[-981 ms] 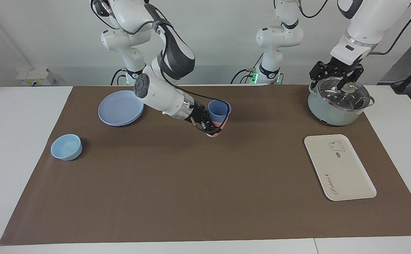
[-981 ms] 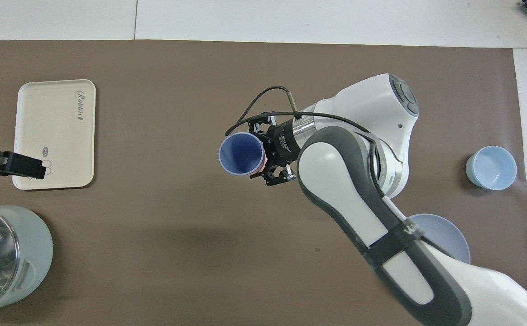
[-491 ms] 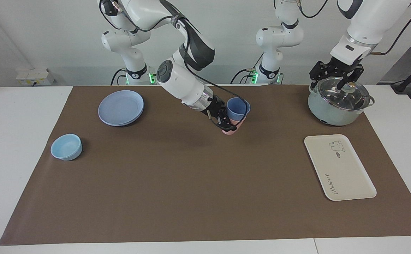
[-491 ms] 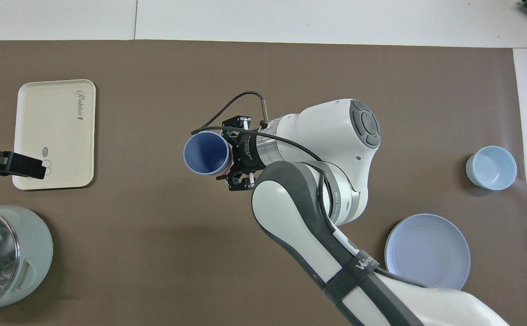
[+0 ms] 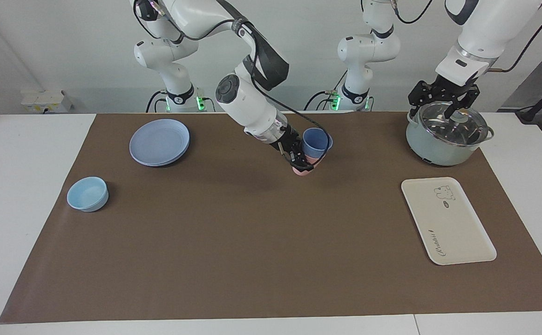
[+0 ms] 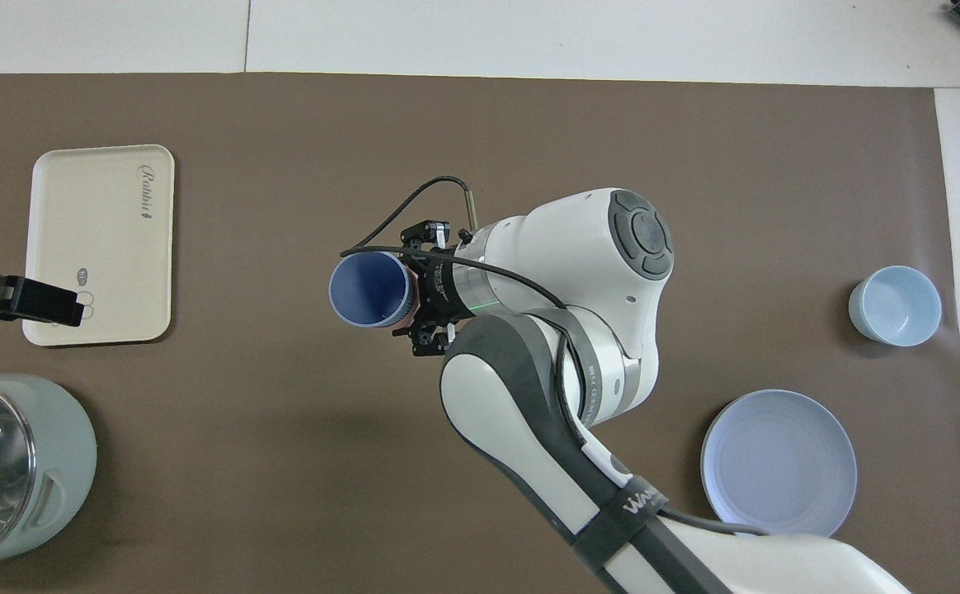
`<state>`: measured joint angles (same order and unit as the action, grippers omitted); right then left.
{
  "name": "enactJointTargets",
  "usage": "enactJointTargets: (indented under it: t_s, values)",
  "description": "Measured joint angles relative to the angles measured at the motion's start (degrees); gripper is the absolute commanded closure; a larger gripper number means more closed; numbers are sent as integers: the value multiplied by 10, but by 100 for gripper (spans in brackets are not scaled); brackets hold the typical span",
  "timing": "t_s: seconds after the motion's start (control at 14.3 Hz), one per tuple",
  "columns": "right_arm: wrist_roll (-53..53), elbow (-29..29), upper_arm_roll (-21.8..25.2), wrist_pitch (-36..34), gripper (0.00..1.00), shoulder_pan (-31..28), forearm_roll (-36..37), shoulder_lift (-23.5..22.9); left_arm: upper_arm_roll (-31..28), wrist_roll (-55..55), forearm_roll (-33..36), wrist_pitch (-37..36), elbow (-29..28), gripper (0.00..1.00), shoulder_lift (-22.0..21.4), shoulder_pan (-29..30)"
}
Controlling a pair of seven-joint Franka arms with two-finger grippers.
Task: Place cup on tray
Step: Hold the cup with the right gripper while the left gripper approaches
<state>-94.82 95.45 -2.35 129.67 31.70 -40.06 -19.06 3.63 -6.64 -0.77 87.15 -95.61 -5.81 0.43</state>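
The fingers (image 5: 293,163) of the right gripper (image 5: 300,159) are clamped on a nested pair. The periwinkle cup (image 5: 315,142) is seated inside a salmon-pink tumbler (image 5: 302,170), and the pinch is made low on the stack, about where the pink wall begins (exactly which wall is touched cannot be told). The pair is held tilted, with the cup's mouth turned up and toward the left arm's end of the table. It is carried clear of the brown mat (image 5: 233,242), over its middle strip.

The step in hand is judged to be the carry: the cup is lifted but not yet delivered. In the facing view the cream tray (image 5: 448,221) is found at about four o'clock from the cup, well apart from it and bare of any cup. The glass-lidded pot (image 5: 438,144) is found at about three o'clock. The left gripper (image 5: 443,100) hangs over the cream tray and waits.

The next move is judged to call for:
- a long sweep toward the tray;
- the stack being brought upright;
- a descent until the base is set flat inside the raised rim, and only then a release.

The pink tumbler would be carried along unless the two are parted. The blue plate (image 5: 159,142) and the light-blue bowl (image 5: 87,193), at about nine and eight o'clock, are not needed.
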Motion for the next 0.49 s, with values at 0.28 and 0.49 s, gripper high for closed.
enactJointTargets:
  t_s: [0.28,0.49]
  values:
    - [0,0,1,0,100,0,0,0,1,0,0,0,0,0,0,0]
    - [0,0,2,0,100,0,0,0,9,2,-2,5,0,0,0,-2]
